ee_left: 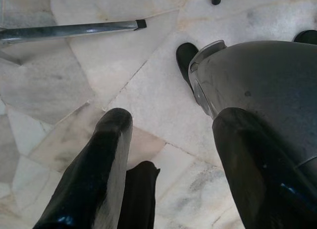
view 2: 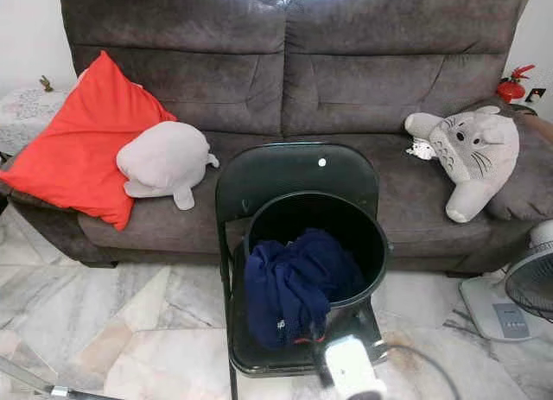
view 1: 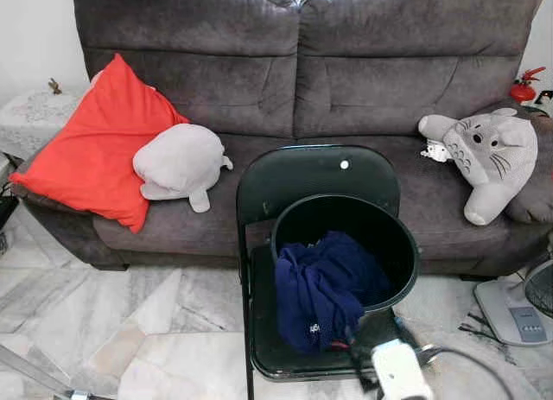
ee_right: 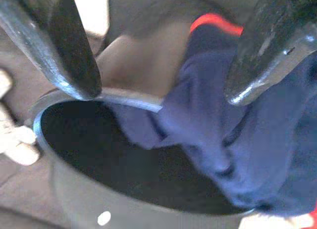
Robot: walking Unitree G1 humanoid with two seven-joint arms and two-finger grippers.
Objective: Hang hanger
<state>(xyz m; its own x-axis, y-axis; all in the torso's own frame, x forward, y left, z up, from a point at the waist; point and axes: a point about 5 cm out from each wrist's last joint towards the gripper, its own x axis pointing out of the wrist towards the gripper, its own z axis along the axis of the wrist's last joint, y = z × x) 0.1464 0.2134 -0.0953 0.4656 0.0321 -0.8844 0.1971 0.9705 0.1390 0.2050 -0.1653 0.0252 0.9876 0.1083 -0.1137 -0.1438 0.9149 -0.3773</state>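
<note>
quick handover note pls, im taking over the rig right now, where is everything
Right hand: open, poised just above the navy garment, not gripping it.
Left hand: open, hanging idle over the marble floor.
The garment spills over the rim of the black bucket, which sits on the black folding chair in front of the grey sofa.
I cannot make out a hanger or a rail.
Done: nothing hung yet.
Left: grasp the garment, lift it out, find the hanger, hang it.
</note>
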